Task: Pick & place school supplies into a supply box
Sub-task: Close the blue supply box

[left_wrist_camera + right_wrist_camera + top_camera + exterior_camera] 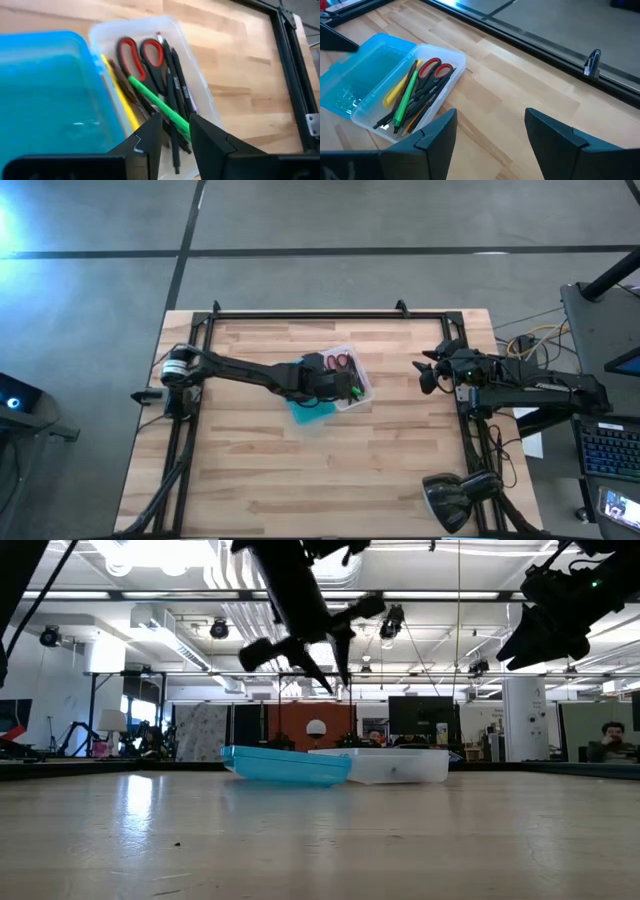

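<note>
The supply box lies open at the table's middle. Its clear tray [362,383] sits beside its teal lid [306,416], both flat on the wood. In the tray lie red-handled scissors [142,55], a green pen [155,97], a yellow pencil [125,107] and dark pens [172,75]. The scissors [432,70] and green pen [405,100] also show in the right wrist view. My left gripper [175,132] hovers above the tray, fingers a little apart and empty; the low view shows it [325,670] well above the box [390,765]. My right gripper [425,370] waits open at the table's right.
A black metal frame [300,314] runs along the table's far edge and down both sides. A dark round object [455,495] stands at the near right corner. Bare wood [300,480] spreads across the near half of the table.
</note>
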Robot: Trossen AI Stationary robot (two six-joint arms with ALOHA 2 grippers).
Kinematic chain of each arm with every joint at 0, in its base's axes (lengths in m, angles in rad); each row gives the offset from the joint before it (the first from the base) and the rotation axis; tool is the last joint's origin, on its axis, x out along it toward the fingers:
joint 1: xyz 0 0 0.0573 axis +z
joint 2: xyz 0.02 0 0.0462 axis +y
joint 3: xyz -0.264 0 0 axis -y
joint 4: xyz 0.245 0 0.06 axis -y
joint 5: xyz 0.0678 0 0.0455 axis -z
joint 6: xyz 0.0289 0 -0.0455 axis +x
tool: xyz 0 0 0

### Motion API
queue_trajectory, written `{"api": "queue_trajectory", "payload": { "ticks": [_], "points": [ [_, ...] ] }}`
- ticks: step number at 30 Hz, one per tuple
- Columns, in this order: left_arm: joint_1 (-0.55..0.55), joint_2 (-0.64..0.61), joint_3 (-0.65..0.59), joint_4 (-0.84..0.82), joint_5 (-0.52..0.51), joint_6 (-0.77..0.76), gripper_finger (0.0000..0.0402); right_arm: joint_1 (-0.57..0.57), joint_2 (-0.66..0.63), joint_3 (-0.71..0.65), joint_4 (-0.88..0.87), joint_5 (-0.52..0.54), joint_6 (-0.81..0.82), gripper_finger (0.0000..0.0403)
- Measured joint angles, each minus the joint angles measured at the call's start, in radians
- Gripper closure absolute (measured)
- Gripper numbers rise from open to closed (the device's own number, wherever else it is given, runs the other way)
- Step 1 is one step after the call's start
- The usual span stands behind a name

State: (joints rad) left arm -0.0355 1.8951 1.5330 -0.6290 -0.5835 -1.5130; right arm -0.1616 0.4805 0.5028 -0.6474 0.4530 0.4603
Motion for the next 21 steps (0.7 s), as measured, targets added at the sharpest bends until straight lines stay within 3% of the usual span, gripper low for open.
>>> {"api": "queue_trajectory", "payload": {
  "ticks": [4, 11, 15, 21],
  "points": [
    [-0.02, -0.045, 0.0, -0.145, -0.03, -0.037, 0.0319, 0.0, 0.001, 0.0, -0.001, 0.003, 0.0, 0.0179],
    [-0.085, -0.088, 0.0, -0.519, -0.043, -0.279, 0.0319, 0.0, 0.005, 0.0, 0.007, 0.003, 0.027, 0.0179],
    [-0.131, -0.095, -0.001, -0.629, -0.041, -0.368, 0.0319, 0.0, 0.041, -0.002, 0.043, -0.009, 0.087, 0.0179],
    [-0.172, -0.129, -0.07, -0.648, -0.013, -0.471, 0.0319, 0.0, 0.188, -0.01, 0.172, -0.091, 0.128, 0.0179]
  ]
}}
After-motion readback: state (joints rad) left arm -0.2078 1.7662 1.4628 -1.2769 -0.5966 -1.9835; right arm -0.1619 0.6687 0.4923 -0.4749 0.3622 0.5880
